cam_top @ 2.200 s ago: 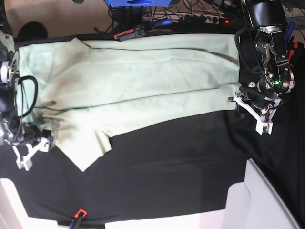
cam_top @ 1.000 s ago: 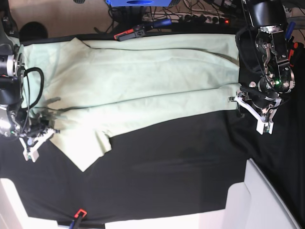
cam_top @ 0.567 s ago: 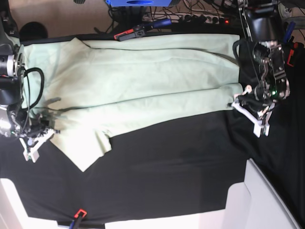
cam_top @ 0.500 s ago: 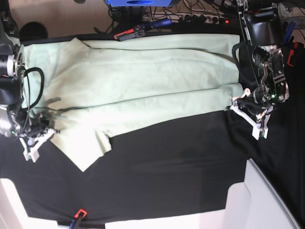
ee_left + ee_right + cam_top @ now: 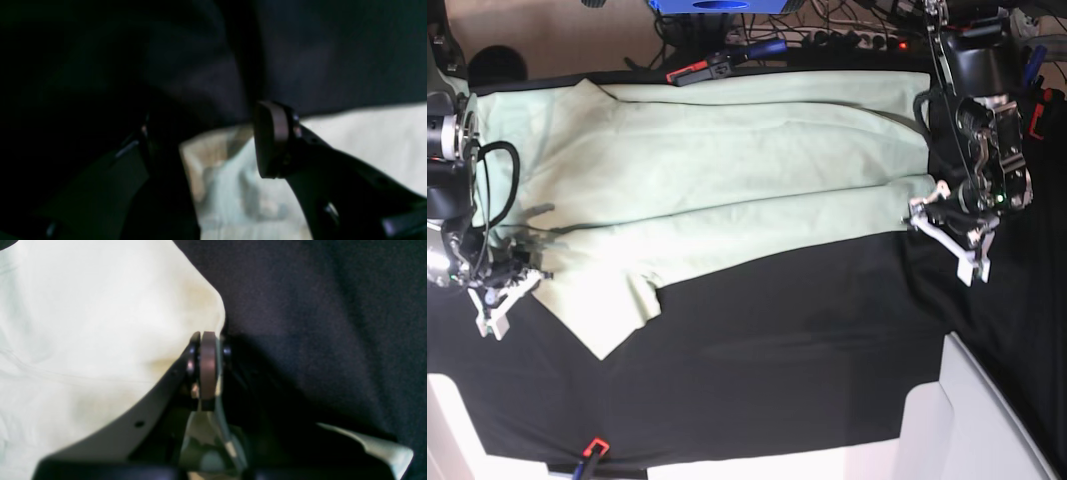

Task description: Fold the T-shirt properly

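Though gaping, left jaws astride T-shirt [image 5: 717,170] hem.

Mint-green T-shirt [image 5: 727,160]; black cloth [image 5: 777,350]

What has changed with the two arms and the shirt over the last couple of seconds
The right gripper moved in from the black cloth to the T-shirt edge and shut on it. The left gripper shifted toward the shirt's corner at the other end, and its jaws now stand open around that corner without pinching it. The shirt itself lies spread as before, not yet lifted or folded.
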Robot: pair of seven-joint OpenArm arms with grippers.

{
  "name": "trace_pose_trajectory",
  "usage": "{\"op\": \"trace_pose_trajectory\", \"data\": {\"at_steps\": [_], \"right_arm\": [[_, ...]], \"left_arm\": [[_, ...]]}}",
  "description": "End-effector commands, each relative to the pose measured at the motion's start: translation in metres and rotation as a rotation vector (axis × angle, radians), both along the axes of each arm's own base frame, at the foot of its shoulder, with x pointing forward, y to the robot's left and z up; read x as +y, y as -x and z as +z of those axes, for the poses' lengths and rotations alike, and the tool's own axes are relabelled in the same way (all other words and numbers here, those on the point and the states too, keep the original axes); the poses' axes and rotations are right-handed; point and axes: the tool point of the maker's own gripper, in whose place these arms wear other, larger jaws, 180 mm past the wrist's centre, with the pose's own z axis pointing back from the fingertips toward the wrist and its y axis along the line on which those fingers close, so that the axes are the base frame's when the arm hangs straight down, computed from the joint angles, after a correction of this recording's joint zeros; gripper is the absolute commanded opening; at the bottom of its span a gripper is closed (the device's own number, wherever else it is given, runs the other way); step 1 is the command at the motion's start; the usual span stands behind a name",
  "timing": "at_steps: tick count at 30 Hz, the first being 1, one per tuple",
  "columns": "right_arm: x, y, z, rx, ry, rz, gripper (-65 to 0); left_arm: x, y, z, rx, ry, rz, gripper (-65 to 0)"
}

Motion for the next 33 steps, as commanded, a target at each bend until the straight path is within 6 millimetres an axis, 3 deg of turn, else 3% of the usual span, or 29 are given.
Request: {"op": "trace_pose_trajectory", "data": {"at_steps": [1,9,11,13,15,16,20,25,29,33], "right_arm": [[-0.008,-0.017,0.017,-0.053,0.007,-0.007,-64.7],[-0.007,-0.017,0.017,-0.053,0.005,-0.002,-64.7],[-0.007,-0.017,0.017,-0.053,0.005,-0.002,-64.7],[-0.007,-0.017,0.017,-0.053,0.005,-0.002,-64.7],[-0.007,-0.017,0.017,-0.053,0.005,-0.001,-64.7],[-0.007,-0.017,0.017,-0.053,0.005,-0.001,-64.7],[-0.007,-0.017,0.017,-0.054,0.003,-0.004,-64.7],[-0.007,-0.019,0.019,-0.061,0.002,-0.006,-64.7],[-0.008,-0.028,0.031,-0.106,0.016,0.010,-64.9],[-0.006,-0.030,0.041,-0.152,0.042,0.044,-64.9]], "left_arm": [[0.007,-0.011,0.013,-0.047,-0.016,-0.002,-26.5],[0.007,-0.003,0.007,-0.029,-0.016,-0.002,-27.0],[0.006,-0.003,0.007,-0.029,-0.015,-0.003,-29.9],[0.002,-0.004,0.006,-0.028,-0.008,-0.008,-43.0],[-0.002,-0.003,0.004,-0.028,0.001,-0.004,-63.2],[-0.003,-0.003,0.004,-0.028,0.003,-0.004,-65.0],[-0.006,-0.006,0.006,-0.036,0.004,-0.013,-65.0],[-0.007,-0.009,0.025,-0.089,-0.024,-0.032,-65.0],[-0.009,-0.005,0.040,-0.124,-0.051,-0.052,-65.0],[-0.009,-0.002,0.040,-0.124,-0.055,-0.056,-65.0]]}}
